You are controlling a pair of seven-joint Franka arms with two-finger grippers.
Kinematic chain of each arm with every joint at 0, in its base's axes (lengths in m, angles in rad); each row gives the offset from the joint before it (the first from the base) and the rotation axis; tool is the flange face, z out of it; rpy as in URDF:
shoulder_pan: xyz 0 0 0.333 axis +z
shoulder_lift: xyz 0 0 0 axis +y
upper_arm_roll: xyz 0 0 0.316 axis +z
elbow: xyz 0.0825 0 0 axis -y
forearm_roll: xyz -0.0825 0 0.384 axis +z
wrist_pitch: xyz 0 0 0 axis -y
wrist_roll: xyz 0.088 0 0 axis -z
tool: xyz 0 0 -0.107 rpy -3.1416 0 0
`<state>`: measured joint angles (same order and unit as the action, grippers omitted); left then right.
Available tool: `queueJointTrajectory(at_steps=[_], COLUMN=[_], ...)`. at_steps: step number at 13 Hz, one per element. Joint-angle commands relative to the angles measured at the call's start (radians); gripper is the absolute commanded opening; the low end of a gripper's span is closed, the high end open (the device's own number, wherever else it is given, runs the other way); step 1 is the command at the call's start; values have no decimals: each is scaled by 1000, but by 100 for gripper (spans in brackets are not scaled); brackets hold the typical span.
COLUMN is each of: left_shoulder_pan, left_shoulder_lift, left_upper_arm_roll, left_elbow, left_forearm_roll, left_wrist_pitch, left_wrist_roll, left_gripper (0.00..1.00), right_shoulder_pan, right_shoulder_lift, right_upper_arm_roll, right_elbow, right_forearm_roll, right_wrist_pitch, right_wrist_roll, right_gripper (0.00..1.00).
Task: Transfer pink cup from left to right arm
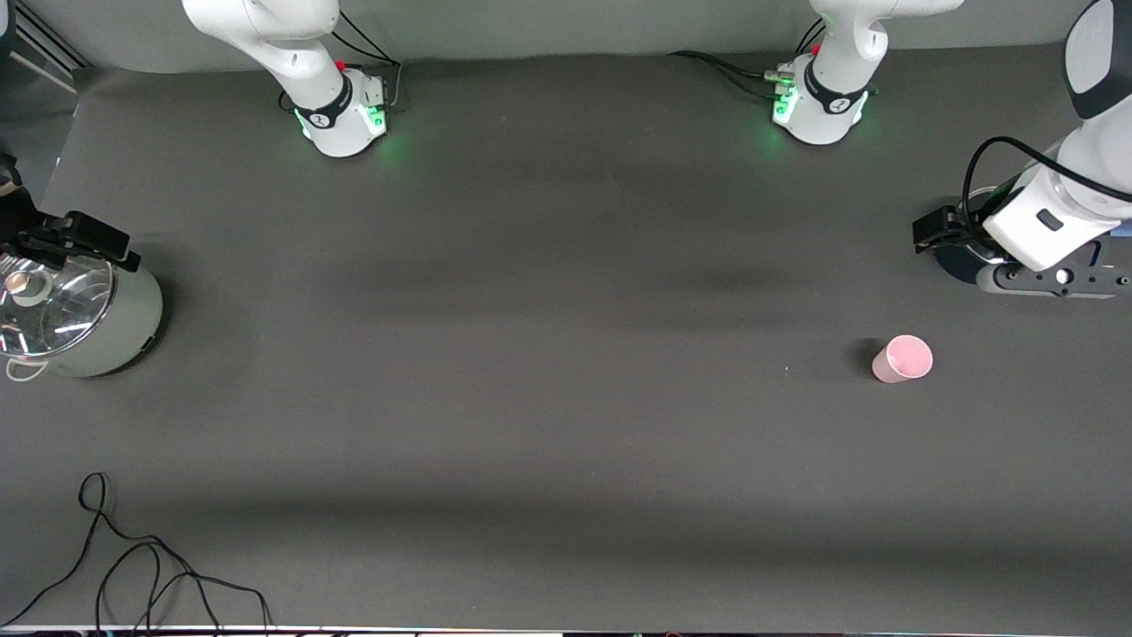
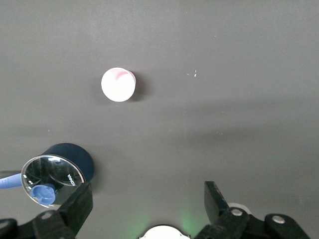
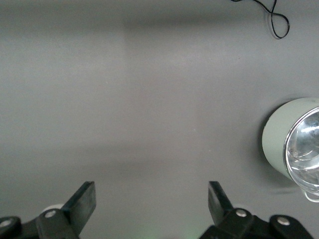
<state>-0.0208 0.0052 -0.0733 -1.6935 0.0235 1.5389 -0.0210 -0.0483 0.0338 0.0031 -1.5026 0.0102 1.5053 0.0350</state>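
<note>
The pink cup (image 1: pixel 902 358) stands upright, mouth up, on the dark table toward the left arm's end. It also shows in the left wrist view (image 2: pixel 118 84), well apart from the fingers. My left gripper (image 1: pixel 1052 280) hangs high over the table's edge by a dark blue pot; in its own view it (image 2: pixel 148 200) is open and empty. My right gripper (image 1: pixel 35 239) hangs over a pale green pot at the right arm's end; in its own view it (image 3: pixel 152 199) is open and empty.
A dark blue pot with a glass lid (image 2: pixel 55 174) sits under the left arm (image 1: pixel 959 261), farther from the front camera than the cup. A pale green pot with a glass lid (image 1: pixel 75 314) stands at the right arm's end. A black cable (image 1: pixel 133 566) lies near the front edge.
</note>
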Motion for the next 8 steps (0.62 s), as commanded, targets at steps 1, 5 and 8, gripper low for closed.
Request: queueJointTrajectory(at_steps=[1,5,8], left_shoulder_pan=[1,-5,-5], left_shoulder_lift=[-21,-21,-22], left_upper_arm_roll=[3,3,3], left_elbow=[-11,-12,-12], left_forearm_roll=[-7,-5,-5], left_wrist_pitch=[-6,-9,-10], left_wrist_roll=[15,13,16], left_gripper=[100,100,100], right_shoulder_pan=[7,7,7], right_shoulder_lift=[-8,-8,-8], right_upper_arm_roll=[-5,-5,-5], right_elbow=[10,10,10], right_forearm_roll=[-13,-13,-12], right_wrist_pitch=[-22,-22,-23], right_wrist_roll=[20,19,19], right_gripper=[100,100,100])
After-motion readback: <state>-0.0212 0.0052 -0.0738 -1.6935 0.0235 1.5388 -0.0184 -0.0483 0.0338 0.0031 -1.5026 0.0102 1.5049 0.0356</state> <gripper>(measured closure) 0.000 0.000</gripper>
